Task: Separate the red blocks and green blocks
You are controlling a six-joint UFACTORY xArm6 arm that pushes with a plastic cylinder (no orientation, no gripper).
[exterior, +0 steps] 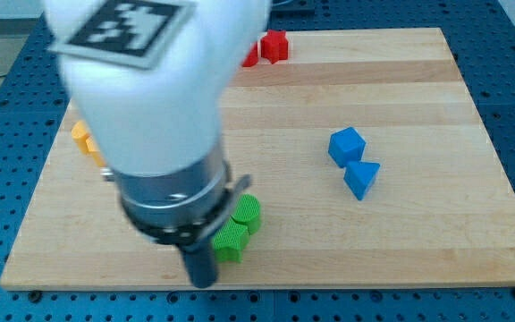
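Note:
Two green blocks lie touching near the view's bottom: a green round block (248, 212) and, just below and left of it, a green star-like block (231, 241). Two red blocks sit at the view's top edge: one of unclear shape (276, 45) and another (250, 55) half hidden behind the arm. My dark rod comes down from the big white arm body (150, 98). My tip (204, 283) is at the board's bottom edge, just left of and below the green star-like block, very close to it.
A blue cube (346, 146) and a blue triangular block (362, 178) lie together right of centre. An orange-yellow block (84, 138) peeks out at the left behind the arm. The wooden board (401, 89) lies on a blue perforated table.

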